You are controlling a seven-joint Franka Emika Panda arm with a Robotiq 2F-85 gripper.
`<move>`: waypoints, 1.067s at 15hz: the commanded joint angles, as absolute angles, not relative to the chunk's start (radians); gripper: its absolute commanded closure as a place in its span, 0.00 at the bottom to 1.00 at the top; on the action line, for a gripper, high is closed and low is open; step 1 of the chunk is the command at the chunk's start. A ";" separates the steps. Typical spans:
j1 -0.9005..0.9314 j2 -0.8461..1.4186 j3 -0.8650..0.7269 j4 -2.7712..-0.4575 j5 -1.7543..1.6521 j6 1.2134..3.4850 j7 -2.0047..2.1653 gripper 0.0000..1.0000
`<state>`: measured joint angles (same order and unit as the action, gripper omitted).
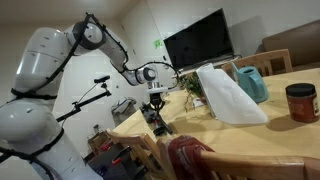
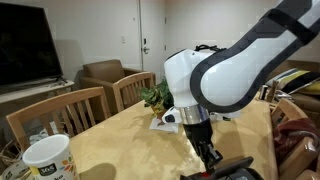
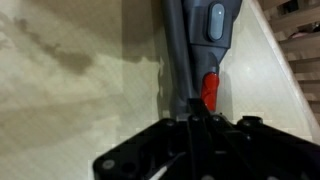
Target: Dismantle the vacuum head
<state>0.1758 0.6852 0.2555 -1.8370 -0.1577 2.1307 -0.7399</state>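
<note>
Black hand (image 3: 190, 122) low over a grey tube (image 3: 188, 50) with a red catch (image 3: 209, 90), flat on the tabletop (image 3: 70, 80). The hand is closed. Vacuum head (image 2: 236, 168) just below, at the edge. Looks hard, light, slippery plastic; best to grab the short neck

Gripper (image 3: 196, 124) by grey tube (image 3: 185, 55), red latch (image 3: 210, 90), tabletop (image 3: 70, 95)

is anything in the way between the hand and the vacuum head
nothing visible does. the hand is right at the vacuum head at the edge of the table; the wrist view shows only a grey tube and red latch ahead. the white bag and mug sit well aside.
</note>
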 commanded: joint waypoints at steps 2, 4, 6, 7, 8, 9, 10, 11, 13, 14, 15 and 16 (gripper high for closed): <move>0.173 0.640 0.232 -1.942 -0.175 2.151 -0.681 1.00; 0.172 0.629 0.224 -1.964 -0.177 2.145 -0.666 1.00; 0.170 0.617 0.215 -1.990 -0.180 2.133 -0.644 1.00; 0.169 0.614 0.211 -2.006 -0.181 2.130 -0.629 1.00; 0.168 0.606 0.208 -2.023 -0.182 2.129 -0.618 1.00; 0.166 0.604 0.206 -2.034 -0.183 2.131 -0.608 1.00; 0.165 0.607 0.208 -2.037 -0.183 2.128 -0.605 1.00; 0.161 0.611 0.212 -2.038 -0.183 2.131 -0.606 1.00; 0.165 0.618 0.216 -2.026 -0.189 2.126 -0.611 1.00; 0.170 0.618 0.218 -2.017 -0.195 2.119 -0.611 1.00; 0.177 0.615 0.220 -2.006 -0.204 2.114 -0.607 1.00; 0.184 0.610 0.224 -1.999 -0.215 2.111 -0.607 1.00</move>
<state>0.1674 0.6495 0.2148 -2.0003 -0.1796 2.1305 -0.6390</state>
